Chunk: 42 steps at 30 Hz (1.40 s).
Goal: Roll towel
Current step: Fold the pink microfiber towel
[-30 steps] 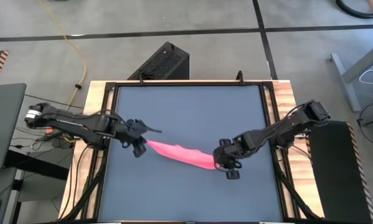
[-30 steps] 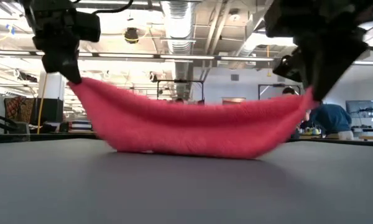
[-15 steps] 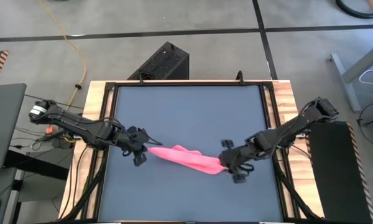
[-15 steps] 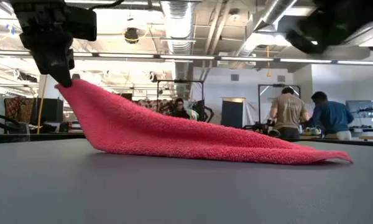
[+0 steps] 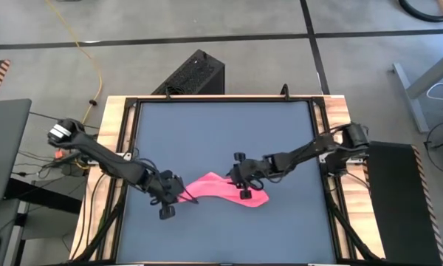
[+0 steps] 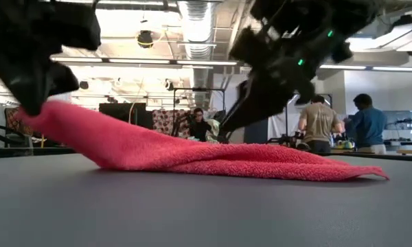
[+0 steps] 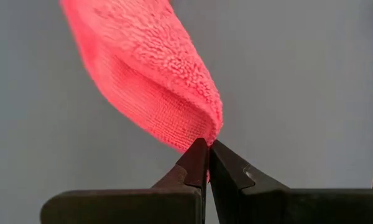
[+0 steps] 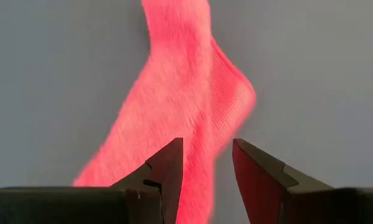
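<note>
The pink towel (image 5: pixel 225 189) lies bunched lengthwise on the dark grey table (image 5: pixel 221 125), near its front middle. The towel's left end is raised a little and its right end (image 6: pixel 360 171) rests flat. My left gripper (image 7: pixel 208 149) is shut on that left end and shows at the low view's left as my left gripper (image 6: pixel 34 103). My right gripper (image 8: pixel 205 149) stands open just above the towel's middle part (image 8: pixel 180 106), slanting down toward the table's left. I cannot tell whether it touches the cloth. My left gripper pinches the tip of the towel's left end (image 7: pixel 206 132) between its two fingers, where the cloth is folded together. The fingers come slanting down from the table's left. That end is held a little off the table, and the towel slopes down from it, slack, onto the tabletop.
Wooden rails (image 5: pixel 118 148) with a black frame edge the table on the left and right. Bare tabletop lies beyond the towel toward the far edge. A black box (image 5: pixel 196 74) stands on the floor behind the table. People (image 6: pixel 319 123) stand far off in the room.
My right gripper has let go of the towel's right end, which dropped flat onto the table, and has then moved toward the table's left, over the towel's middle. My left gripper, still shut, has carried the left end down and toward the near edge. The towel no longer sags between both grippers.
</note>
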Each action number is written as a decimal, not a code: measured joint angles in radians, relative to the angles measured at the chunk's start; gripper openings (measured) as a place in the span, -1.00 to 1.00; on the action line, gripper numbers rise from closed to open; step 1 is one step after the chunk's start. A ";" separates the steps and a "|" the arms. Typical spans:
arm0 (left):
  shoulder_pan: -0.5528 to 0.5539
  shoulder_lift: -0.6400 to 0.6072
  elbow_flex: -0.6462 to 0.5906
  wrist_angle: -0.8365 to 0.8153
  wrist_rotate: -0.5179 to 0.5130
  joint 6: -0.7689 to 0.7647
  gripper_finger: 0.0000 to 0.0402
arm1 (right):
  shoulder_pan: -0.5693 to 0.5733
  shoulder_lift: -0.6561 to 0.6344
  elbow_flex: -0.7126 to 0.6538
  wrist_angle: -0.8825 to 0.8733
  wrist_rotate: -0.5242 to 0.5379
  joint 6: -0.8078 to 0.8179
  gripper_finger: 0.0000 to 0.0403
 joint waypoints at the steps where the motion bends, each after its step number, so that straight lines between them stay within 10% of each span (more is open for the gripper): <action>1: -0.006 0.017 0.000 0.005 0.022 -0.001 -1.00 | -0.002 0.017 0.002 0.035 -0.026 0.003 -0.18; 10: -0.045 0.148 0.000 0.036 0.179 -0.035 -1.00 | 0.061 0.079 0.006 0.050 -0.154 0.088 -0.21; 18: -0.020 0.185 0.000 0.095 0.147 0.009 -1.00 | 0.135 0.021 0.005 0.011 -0.118 0.097 -0.91; 25: -0.005 0.166 0.000 0.107 0.123 0.017 -1.00 | 0.169 -0.093 0.006 -0.186 -0.375 0.343 -0.88; 35: 0.007 0.166 0.001 0.115 0.103 0.046 -1.00 | 0.190 -0.133 0.012 -0.309 -0.382 0.407 -0.42; 42: 0.007 0.166 0.001 0.110 0.093 0.046 -1.00 | 0.101 -0.193 0.020 -0.339 -0.098 0.374 -0.27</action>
